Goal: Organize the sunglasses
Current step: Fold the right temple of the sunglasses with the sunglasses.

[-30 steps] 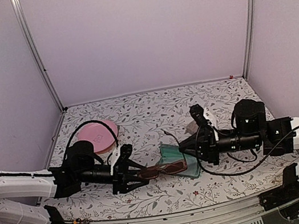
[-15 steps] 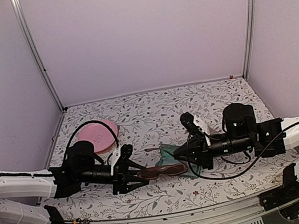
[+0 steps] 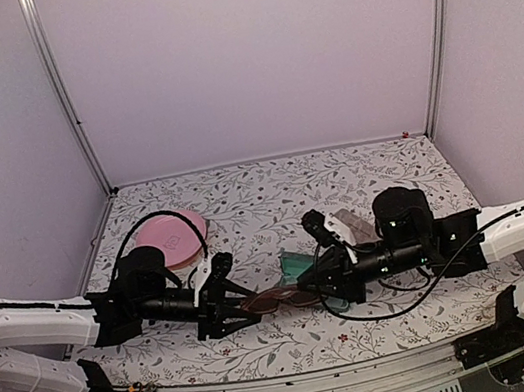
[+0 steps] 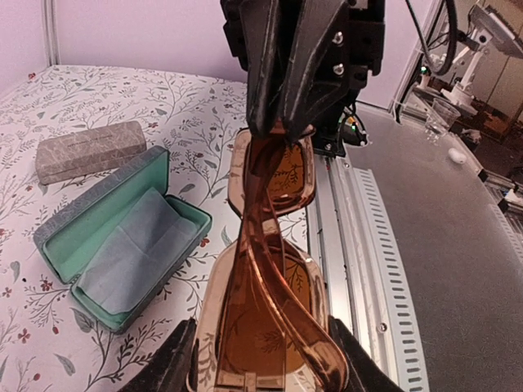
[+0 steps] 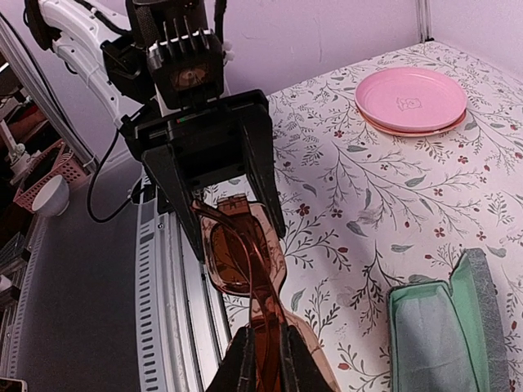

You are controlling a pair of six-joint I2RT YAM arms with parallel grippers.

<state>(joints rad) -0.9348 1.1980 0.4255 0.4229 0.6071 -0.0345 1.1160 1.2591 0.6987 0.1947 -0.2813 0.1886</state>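
You had the left gripper (image 5: pixel 237 233) and right gripper (image 5: pixel 265 359) both clasping the sunglasses (image 5: pixel 241 257). The open case (image 5: pixel 476 302) beside the right held only cloth (image 5: pixel 425 343), so nothing was stowed.

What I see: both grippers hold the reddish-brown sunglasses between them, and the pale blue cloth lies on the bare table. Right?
No: the pale blue square cloth lies inside the open teal-lined case, not on the table; the left wrist view shows it. Left gripper and right gripper do hold the reddish-brown translucent sunglasses between them.
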